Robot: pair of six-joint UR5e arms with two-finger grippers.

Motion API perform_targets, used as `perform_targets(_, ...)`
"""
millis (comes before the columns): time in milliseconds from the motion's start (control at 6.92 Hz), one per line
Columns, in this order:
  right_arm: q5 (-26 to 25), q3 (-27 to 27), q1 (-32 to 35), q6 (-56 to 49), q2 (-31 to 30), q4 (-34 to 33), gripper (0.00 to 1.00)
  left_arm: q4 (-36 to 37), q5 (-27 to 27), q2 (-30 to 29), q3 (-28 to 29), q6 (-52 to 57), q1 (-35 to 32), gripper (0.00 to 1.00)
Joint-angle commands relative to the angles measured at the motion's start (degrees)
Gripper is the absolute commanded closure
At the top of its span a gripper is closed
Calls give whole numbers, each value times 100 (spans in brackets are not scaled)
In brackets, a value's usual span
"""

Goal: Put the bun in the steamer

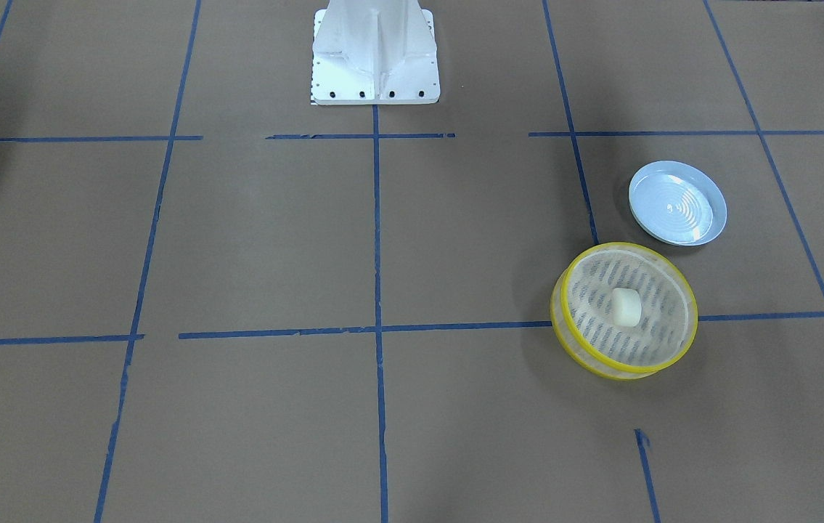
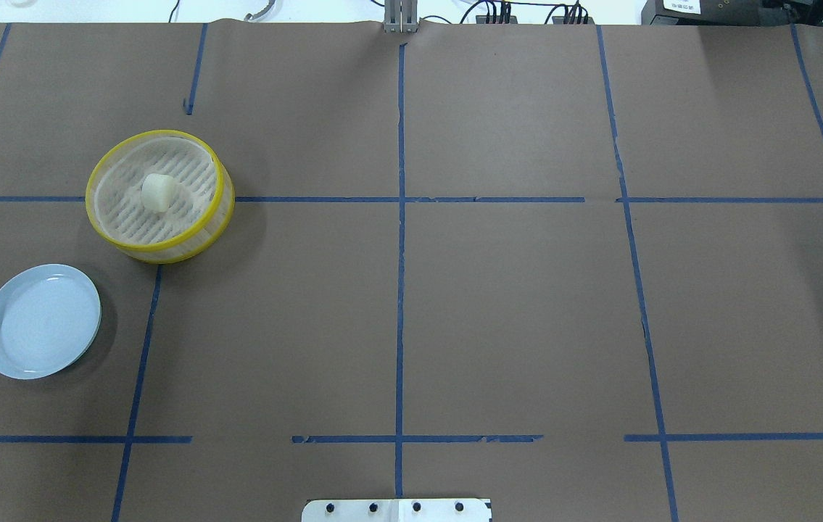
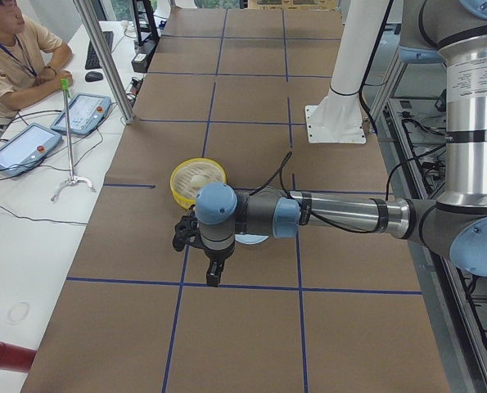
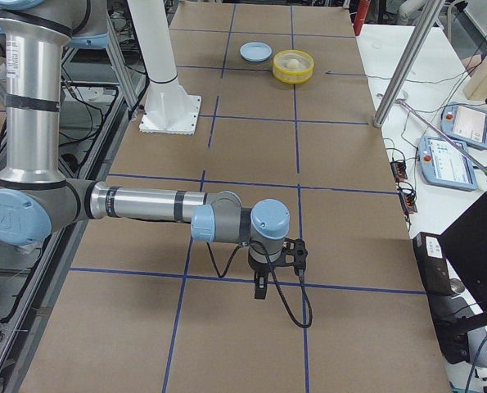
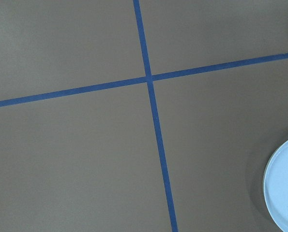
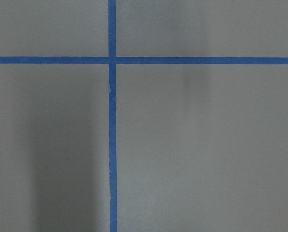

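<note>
The cream-white bun (image 2: 158, 193) lies in the middle of the yellow-rimmed steamer (image 2: 157, 250) on the table's left side. It also shows in the front view, bun (image 1: 626, 306) inside the steamer (image 1: 586, 359). My left gripper (image 3: 214, 278) shows only in the exterior left view, hanging above the table, short of the steamer and apart from it. My right gripper (image 4: 259, 291) shows only in the exterior right view, far from the steamer, over the table's right end. I cannot tell whether either is open or shut. Neither wrist view shows any fingers.
A pale blue plate (image 2: 41, 321) stands bare beside the steamer, nearer the robot; its edge shows in the left wrist view (image 5: 284, 188). The robot's white base (image 1: 375, 51) is at the table's middle edge. An operator (image 3: 14, 57) sits beside the table.
</note>
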Motion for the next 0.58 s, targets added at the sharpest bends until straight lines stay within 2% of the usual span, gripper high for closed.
perform_targets(0,0,0,0,0,0,0,0,-41,42,-196,68,-13,12,0)
perform_targets(434,0,0,0,0,0,9,0,-32,34,-110,68,-4,3,0)
